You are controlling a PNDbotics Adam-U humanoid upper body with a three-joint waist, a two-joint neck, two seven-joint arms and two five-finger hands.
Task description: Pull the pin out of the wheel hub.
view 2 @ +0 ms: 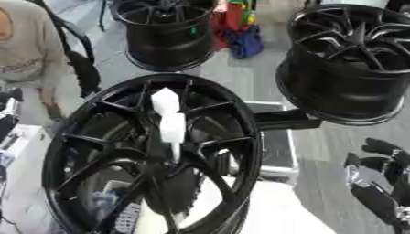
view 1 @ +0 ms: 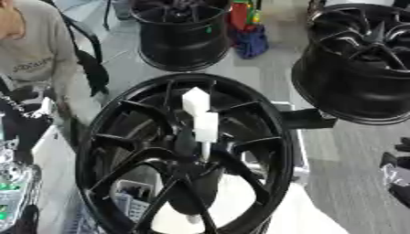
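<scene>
wheel (view 1: 264, 137): glossy black, rim and spokes alike
pin (view 1: 205, 125): white, with a white block at its top
right hand (view 2: 376, 180): black with silver patches, fingers (view 2: 383, 147) black
left hand (view 1: 14, 183): black with silver patches
far wheels (view 2: 344, 68): black, same spoke pattern
floor (view 1: 264, 77): plain grey
bundle past the wheels (view 2: 244, 39): blue beside red

the right hand (view 2: 376, 176) hangs low at the right edge, dark fingers spread and relaxed, holding nothing, palm area silver. the left hand (view 1: 16, 183) shows only as a black and silver shape at the left edge, its fingers impossible to read.
</scene>
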